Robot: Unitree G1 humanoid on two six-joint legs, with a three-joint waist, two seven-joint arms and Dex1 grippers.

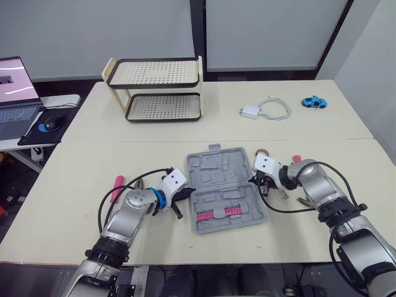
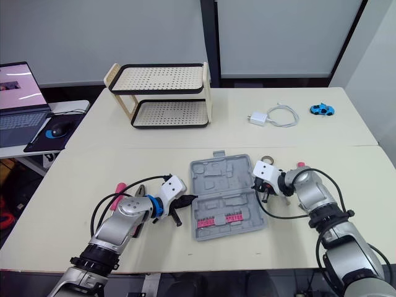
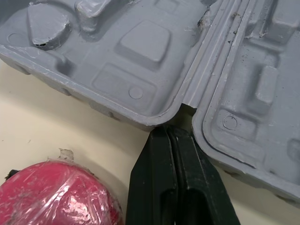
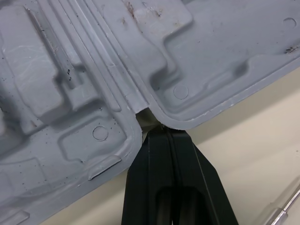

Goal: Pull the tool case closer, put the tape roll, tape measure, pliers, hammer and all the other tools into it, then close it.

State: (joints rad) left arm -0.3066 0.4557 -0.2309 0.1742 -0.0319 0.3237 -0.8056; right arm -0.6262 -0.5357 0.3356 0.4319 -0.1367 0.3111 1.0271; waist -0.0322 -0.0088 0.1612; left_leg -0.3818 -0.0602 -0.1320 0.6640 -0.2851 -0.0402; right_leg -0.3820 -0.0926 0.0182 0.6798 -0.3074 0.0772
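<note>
The grey tool case [image 1: 226,189] lies open and flat in the middle of the near table, with a row of pink bits [image 1: 218,212] in its front half. My left gripper [image 1: 182,197] is shut, its tips at the hinge notch on the case's left edge [image 3: 169,133]. My right gripper [image 1: 255,179] is also shut, its tips at the hinge notch on the right edge [image 4: 161,133]. A pink-handled tool [image 1: 116,187] lies left of my left arm. The tape roll [image 1: 262,152] sits just behind my right gripper, partly hidden by it.
A two-tier rack [image 1: 158,90] stands at the back left. A white charger [image 1: 250,111] with its cable and a blue toy car [image 1: 314,102] lie at the back right. A laptop [image 1: 15,93] sits on a side desk to the left.
</note>
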